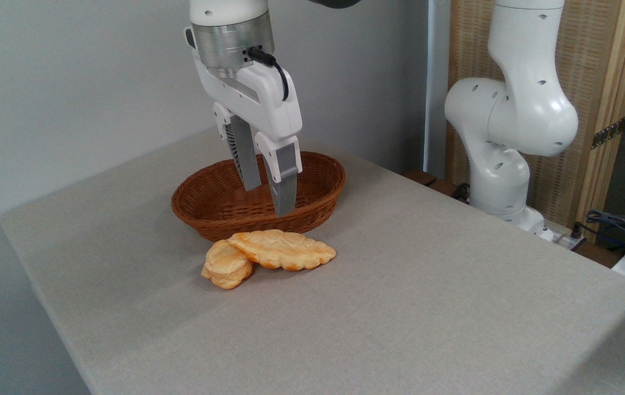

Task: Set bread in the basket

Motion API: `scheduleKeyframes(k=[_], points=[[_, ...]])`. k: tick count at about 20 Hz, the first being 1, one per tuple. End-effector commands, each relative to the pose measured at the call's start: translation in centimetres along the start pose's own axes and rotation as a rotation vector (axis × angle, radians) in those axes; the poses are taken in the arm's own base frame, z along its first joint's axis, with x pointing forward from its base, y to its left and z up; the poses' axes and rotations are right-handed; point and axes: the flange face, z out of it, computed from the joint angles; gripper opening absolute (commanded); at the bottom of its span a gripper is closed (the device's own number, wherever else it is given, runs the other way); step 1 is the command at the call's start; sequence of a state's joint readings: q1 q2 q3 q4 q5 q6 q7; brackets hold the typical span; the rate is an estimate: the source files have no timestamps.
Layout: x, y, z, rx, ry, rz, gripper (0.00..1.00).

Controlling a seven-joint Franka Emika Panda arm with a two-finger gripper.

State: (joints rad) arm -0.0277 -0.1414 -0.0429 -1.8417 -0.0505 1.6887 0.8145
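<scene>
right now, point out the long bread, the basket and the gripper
long bread (pixel 282 249), fixed camera view, middle of its lumpy top
basket (pixel 323 206), fixed camera view, outer front wall on the right
gripper (pixel 268 200), fixed camera view, gap between the two open fingertips, over the basket

No readable text — no labels anywhere.

Grey table (pixel 427 307): wicker basket (pixel 320 211) twd back; long bread (pixel 285 249) just in front, its left end overlapping small round bun (pixel 224 267).
</scene>
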Motion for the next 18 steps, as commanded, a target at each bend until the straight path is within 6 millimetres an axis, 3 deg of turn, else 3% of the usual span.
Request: scheduleKeyframes(k=[1,18], points=[[0.2,-0.4,0.4,0.003,0.025,0.011,1.0],[-0.7,-0.5,8.3,-0.067,-0.026,0.361,1.0]])
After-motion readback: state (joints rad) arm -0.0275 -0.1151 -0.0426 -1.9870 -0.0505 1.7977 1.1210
